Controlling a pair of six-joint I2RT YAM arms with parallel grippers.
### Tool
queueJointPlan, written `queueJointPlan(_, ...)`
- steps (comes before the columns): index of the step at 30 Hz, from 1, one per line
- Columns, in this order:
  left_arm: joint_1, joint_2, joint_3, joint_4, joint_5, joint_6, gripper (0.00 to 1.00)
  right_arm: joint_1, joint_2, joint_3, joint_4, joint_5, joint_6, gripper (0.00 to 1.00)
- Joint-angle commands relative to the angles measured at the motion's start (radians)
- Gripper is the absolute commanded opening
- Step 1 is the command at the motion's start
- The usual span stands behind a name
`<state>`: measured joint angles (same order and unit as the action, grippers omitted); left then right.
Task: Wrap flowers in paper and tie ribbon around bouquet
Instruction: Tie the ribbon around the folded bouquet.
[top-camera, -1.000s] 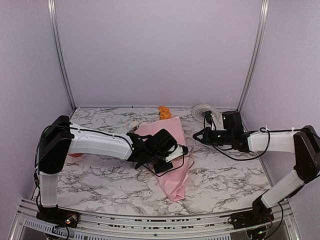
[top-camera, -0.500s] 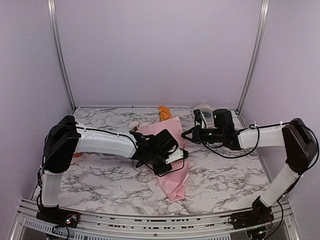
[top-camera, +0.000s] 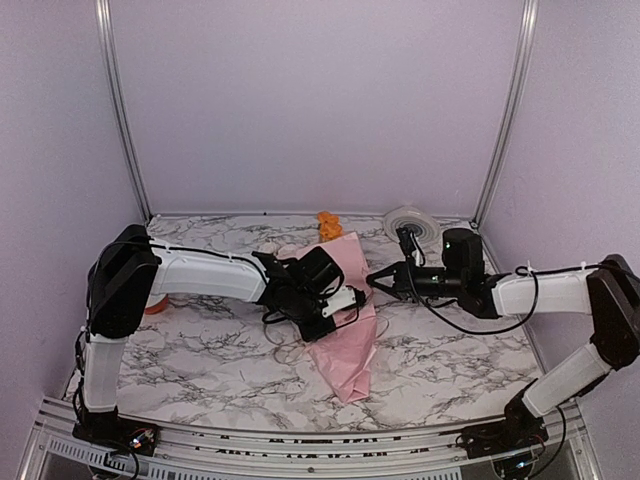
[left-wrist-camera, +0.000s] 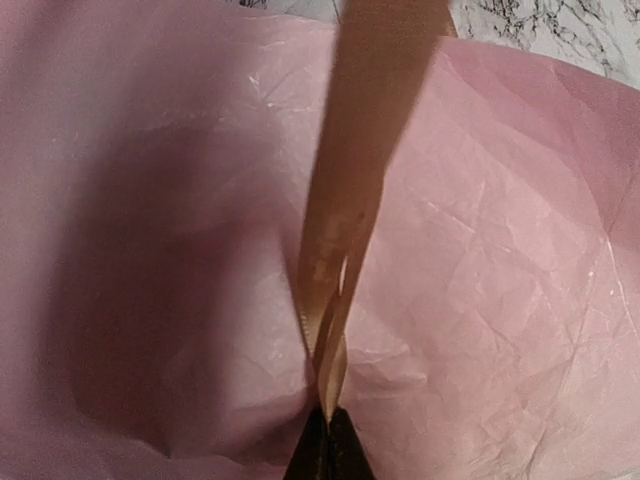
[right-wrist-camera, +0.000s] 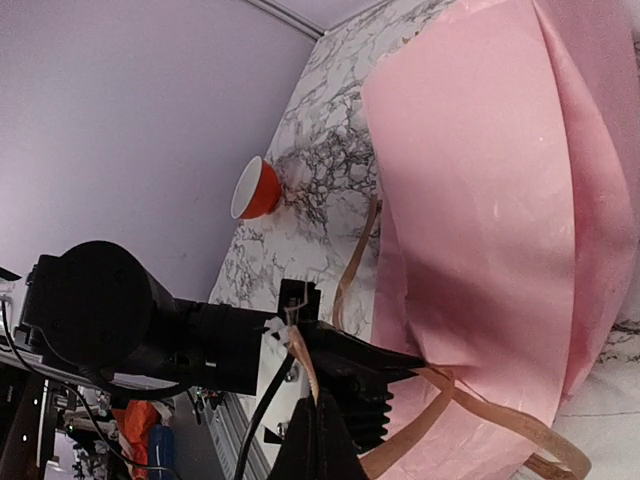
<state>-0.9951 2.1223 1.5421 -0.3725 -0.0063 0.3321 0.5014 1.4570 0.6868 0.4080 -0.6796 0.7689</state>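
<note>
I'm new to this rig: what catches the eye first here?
A crinkly pink paper cone lies in the middle of the marble table, an orange bloom at its far end. Over it the left fingers and right fingers nearly meet, each pinching the narrow tan ribbon.

Marbled table (top-camera: 200, 350), pink paper bouquet (top-camera: 352, 350) lying centre, white disc (top-camera: 408, 221) rear right

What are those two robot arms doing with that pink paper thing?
They are tying up a bouquet. It lies on the marble table, rolled in pink paper, with an orange bloom poking out the far end. The left pincer and the right pincer are each shut on a strand of the tan ribbon just above the paper. The ribbon looks loose, not tied yet.
</note>
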Motion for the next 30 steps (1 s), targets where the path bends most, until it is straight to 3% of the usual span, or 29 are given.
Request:
queueJointPlan(1, 0.025, 0.015, 0.01, -0.013, 0.064, -0.053, 0.0, 0.056, -0.047, -0.116, 0.065, -0.028, 0.124, 0.0)
queueJointPlan(4, 0.035, 0.007, 0.006, 0.016, 0.063, -0.08, 0.0, 0.115, -0.003, -0.144, 0.077, -0.041, 0.125, 0.0)
queueJointPlan(10, 0.064, -0.015, 0.022, 0.086, 0.07, -0.148, 0.0, 0.147, 0.103, -0.104, -0.064, 0.045, 0.012, 0.0)
queueJointPlan(17, 0.07, -0.173, -0.091, 0.234, 0.097, -0.181, 0.0, 0.148, 0.203, -0.019, -0.143, 0.131, -0.072, 0.0)
queueJointPlan(22, 0.058, -0.296, -0.218, 0.33, 0.155, -0.153, 0.0, 0.147, 0.242, 0.036, -0.145, 0.204, -0.076, 0.04)
queueJointPlan(30, -0.015, -0.332, -0.315, 0.328, 0.191, -0.071, 0.0, 0.132, 0.243, 0.055, -0.133, 0.297, -0.022, 0.12)
